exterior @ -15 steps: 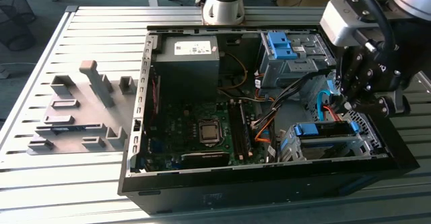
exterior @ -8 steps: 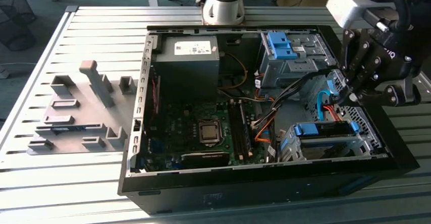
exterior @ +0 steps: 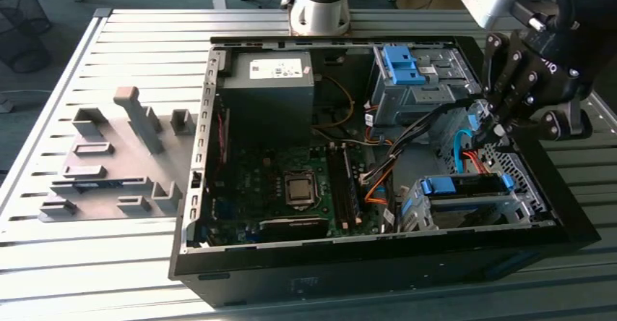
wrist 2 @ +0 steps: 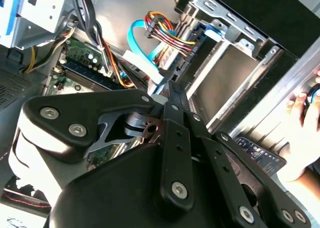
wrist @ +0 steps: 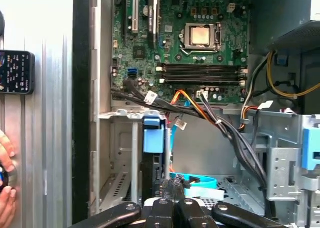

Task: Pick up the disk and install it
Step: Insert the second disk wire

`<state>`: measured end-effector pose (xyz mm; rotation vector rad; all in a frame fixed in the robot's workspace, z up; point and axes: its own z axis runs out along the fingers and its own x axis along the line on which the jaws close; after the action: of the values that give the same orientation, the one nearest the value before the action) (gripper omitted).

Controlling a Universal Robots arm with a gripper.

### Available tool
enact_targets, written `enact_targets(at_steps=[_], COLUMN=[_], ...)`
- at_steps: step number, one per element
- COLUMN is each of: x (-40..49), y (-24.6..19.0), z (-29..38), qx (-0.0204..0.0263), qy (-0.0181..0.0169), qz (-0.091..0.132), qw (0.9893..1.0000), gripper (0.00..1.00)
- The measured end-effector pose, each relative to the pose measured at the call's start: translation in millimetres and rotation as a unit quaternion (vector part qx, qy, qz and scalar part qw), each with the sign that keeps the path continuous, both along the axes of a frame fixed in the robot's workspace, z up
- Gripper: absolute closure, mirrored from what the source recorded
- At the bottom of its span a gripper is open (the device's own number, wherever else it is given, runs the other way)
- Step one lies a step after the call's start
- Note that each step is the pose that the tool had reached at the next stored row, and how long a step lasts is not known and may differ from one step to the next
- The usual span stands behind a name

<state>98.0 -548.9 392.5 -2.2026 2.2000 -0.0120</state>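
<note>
1. Closed jaws on the gripper (exterior: 499,129), fingertips pressed together in both wrist views, with nothing seen between them.
2. Hangs over the middle of the open computer case's right end in the exterior view, just above the lower drive cage (exterior: 417,207).
3. The disk (exterior: 464,204) sits inside that cage: black body standing on edge, blue frame (exterior: 467,184) across its upper edge.
4. In the first wrist view, the same blue frame (wrist: 153,136) stands in the bay just beyond the fingertips; whether the tips touch the disk cannot be told from this angle.
5. Probably the late part of the task: pick-up done, disk in its bay, seating or checking the fit in hand. Full latching is not readable here.
6. Blue flat cable (exterior: 464,142) and a bundle of black and orange wires (exterior: 410,137) cross the space beside the cage, close to the gripper.
7. Any further move calls for a straight, gentle path along the bay, clear of those cables and of the cage's metal edges; a sideways nudge could snag a wire or skew the disk.
8. A second blue bracket (exterior: 399,63) stands in the upper cage, well apart from the gripper and not part of the job.
9. A person's hand (wrist: 5,200) rests on the ribbed desk (exterior: 115,39) outside the case wall, near a phone (wrist: 16,72); worth keeping clear of.
</note>
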Motion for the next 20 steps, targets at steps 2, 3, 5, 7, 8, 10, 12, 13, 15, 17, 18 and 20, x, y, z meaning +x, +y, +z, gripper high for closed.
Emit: enact_targets(at_steps=[2,3,5,7,8,10,12,13,15,17,18,20], x=[-0.1,-0.1,-0.1,-0.1,0.0,0.0,0.1,0.1,0.2,0.3,0.3,0.4], y=[2.4,3.1,4.2,5.3,5.6,6.4,7.3,7.7,8.5,8.6,8.7,8.7], z=[-0.4,-0.8,-1.9,-4.0,-5.2,-6.0,-6.2,-6.4,-6.7,-7.5,-8.1,-9.9], qx=[0.0000,0.0000,0.0000,0.0000,0.0001,0.0000,0.0000,0.0000,0.0002,0.0003,0.0003,0.0003], qy=[0.0009,0.0013,0.0023,0.0037,0.0042,0.0048,0.0050,0.0050,0.0052,0.0053,0.0053,0.0054], qz=[0.000,0.000,0.000,0.000,0.000,0.001,0.001,0.001,0.001,0.001,0.002,0.003], qw=[1.0000,1.0000,1.0000,1.0000,1.0000,1.0000,1.0000,1.0000,1.0000,1.0000,1.0000,1.0000], gripper=[0.89,0.89,0.89,0.89,0.89,0.89,0.83,0.76,0.76,0.76,0.76,0.76])
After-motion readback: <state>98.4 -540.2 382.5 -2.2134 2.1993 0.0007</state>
